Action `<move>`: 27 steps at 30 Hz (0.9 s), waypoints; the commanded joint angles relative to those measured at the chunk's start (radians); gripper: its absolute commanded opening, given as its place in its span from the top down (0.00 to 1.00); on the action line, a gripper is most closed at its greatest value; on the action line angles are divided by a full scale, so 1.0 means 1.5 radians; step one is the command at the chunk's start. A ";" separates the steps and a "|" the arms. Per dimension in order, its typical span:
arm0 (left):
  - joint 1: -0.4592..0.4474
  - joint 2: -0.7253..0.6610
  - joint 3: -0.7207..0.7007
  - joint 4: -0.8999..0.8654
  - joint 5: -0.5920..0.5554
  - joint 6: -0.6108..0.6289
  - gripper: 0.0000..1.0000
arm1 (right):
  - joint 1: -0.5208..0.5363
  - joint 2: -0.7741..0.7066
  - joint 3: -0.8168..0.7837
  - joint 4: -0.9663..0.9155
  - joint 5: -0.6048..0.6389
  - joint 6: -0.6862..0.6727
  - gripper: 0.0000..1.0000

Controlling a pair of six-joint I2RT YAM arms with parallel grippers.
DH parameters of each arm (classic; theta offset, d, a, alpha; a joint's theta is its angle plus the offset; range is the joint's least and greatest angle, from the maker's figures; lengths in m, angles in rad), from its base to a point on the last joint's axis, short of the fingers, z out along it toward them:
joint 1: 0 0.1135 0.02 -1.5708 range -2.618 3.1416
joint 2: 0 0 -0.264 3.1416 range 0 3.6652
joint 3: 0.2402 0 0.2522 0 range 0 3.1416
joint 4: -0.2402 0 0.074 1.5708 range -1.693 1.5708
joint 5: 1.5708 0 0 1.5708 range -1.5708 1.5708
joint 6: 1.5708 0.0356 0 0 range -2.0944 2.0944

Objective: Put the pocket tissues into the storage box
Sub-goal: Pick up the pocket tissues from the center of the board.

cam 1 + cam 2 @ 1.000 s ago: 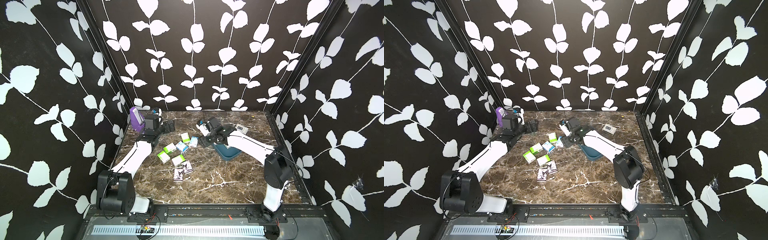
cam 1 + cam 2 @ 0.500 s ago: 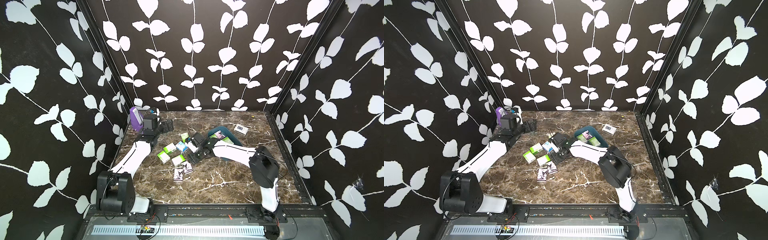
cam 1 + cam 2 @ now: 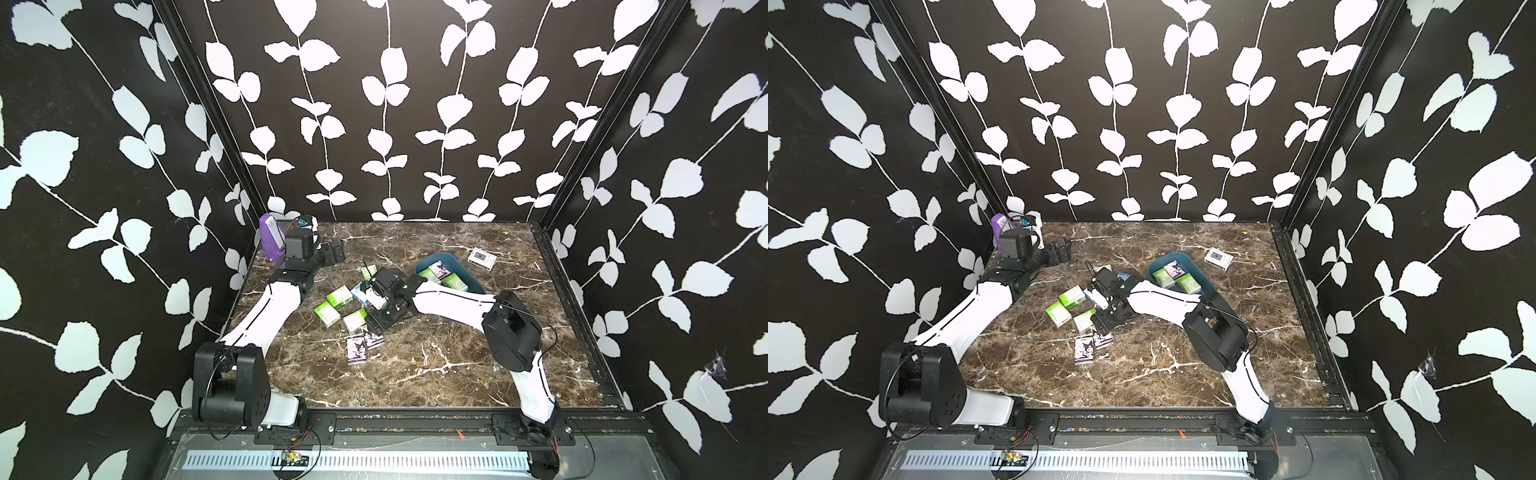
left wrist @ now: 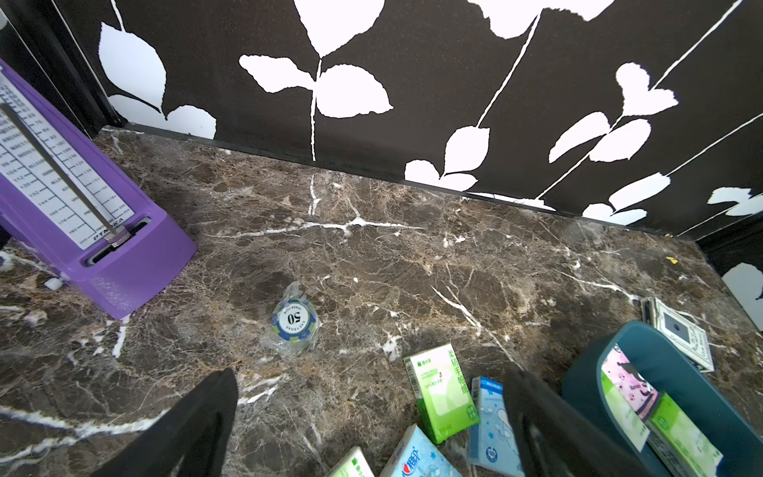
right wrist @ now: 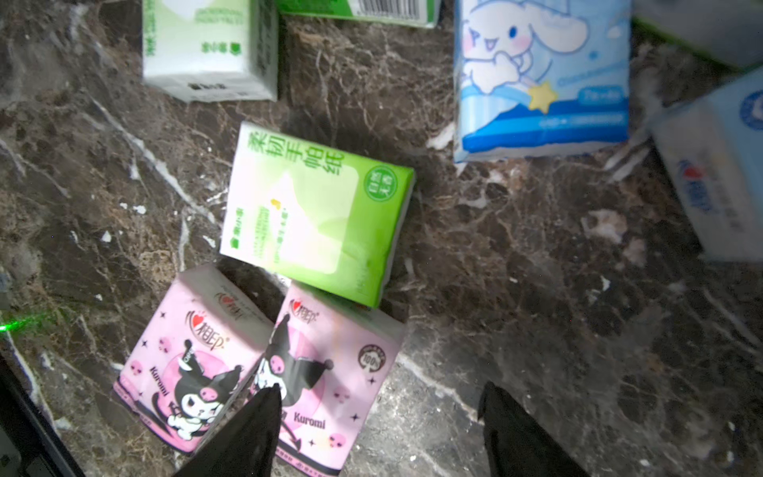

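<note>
The teal storage box (image 3: 465,270) (image 3: 1200,272) stands right of centre with three pocket tissues inside, one pink (image 3: 440,269) between two green. Several more packs lie loose left of it: green (image 3: 337,296), blue (image 3: 360,291) and two pink cartoon packs (image 3: 356,351). My right gripper (image 3: 376,323) (image 5: 380,396) hangs open low over the pink pack (image 5: 330,371); one fingertip overlaps it and the other is over bare marble. At the back left my left gripper (image 3: 334,251) (image 4: 369,384) is open and empty, with green and blue packs (image 4: 441,392) just ahead.
A purple metronome (image 3: 270,239) (image 4: 82,214) stands in the back left corner. A wrapped poker chip (image 4: 294,320) lies near it. A white-grey gadget (image 3: 482,258) lies behind the box. Black leaf-patterned walls close in three sides.
My right arm has swung from over the storage box to the front left, down over the loose pink packs, uncovering the box. The left arm has barely moved.
</note>
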 commanded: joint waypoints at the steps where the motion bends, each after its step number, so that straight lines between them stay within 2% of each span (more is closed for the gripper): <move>1: 0.003 -0.018 -0.014 -0.013 -0.008 0.015 0.01 | 0.006 0.007 0.027 -0.024 -0.016 -0.007 0.22; 22: 0.012 -0.032 -0.020 -0.030 -0.023 0.044 0.01 | 0.031 0.100 0.144 -0.125 -0.018 -0.045 0.22; 27: 0.014 -0.033 -0.019 -0.030 -0.023 0.045 0.01 | 0.033 0.116 0.153 -0.156 0.007 -0.054 0.27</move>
